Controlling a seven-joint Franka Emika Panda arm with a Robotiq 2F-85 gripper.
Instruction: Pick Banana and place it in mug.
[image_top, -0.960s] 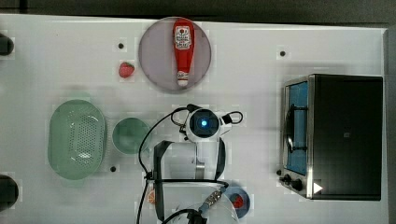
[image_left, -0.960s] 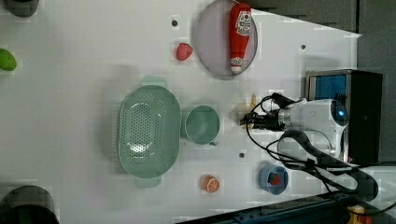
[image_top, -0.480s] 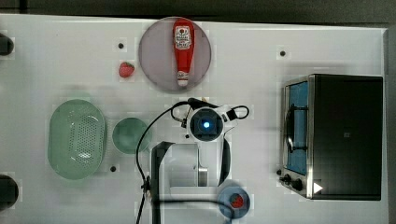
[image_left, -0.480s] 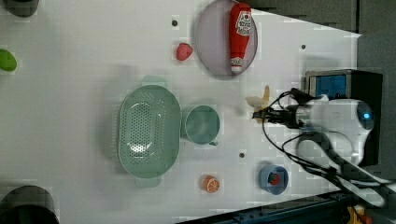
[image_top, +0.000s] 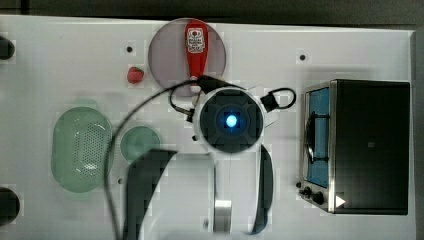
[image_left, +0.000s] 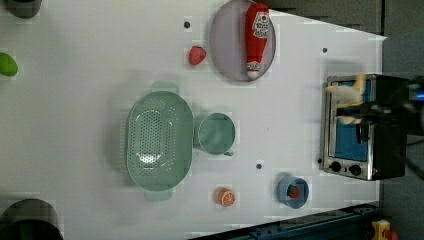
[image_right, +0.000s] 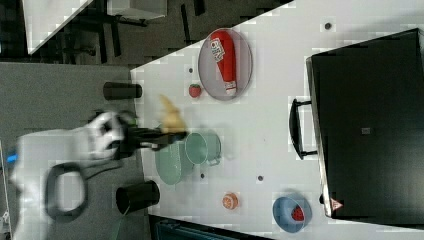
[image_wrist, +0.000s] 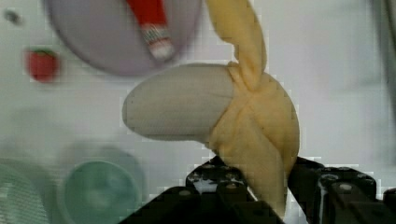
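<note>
I saw the hand (image_wrist: 261, 186) clenched on the small pale-yellow toy banana (image_wrist: 219, 112), its cream-white peeled end sticking out sideways, carried well above the white surface (image_left: 100, 75). In the right view the banana (image_right: 171, 119) hung just beside the small round pale-green mug (image_right: 200, 148). In the left view that mug (image_left: 216, 133) stood touching the oval perforated green colander (image_left: 159, 141), nothing inside it.

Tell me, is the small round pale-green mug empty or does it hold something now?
Empty. The left view shows the small round pale-green mug with a bare inside.
</note>
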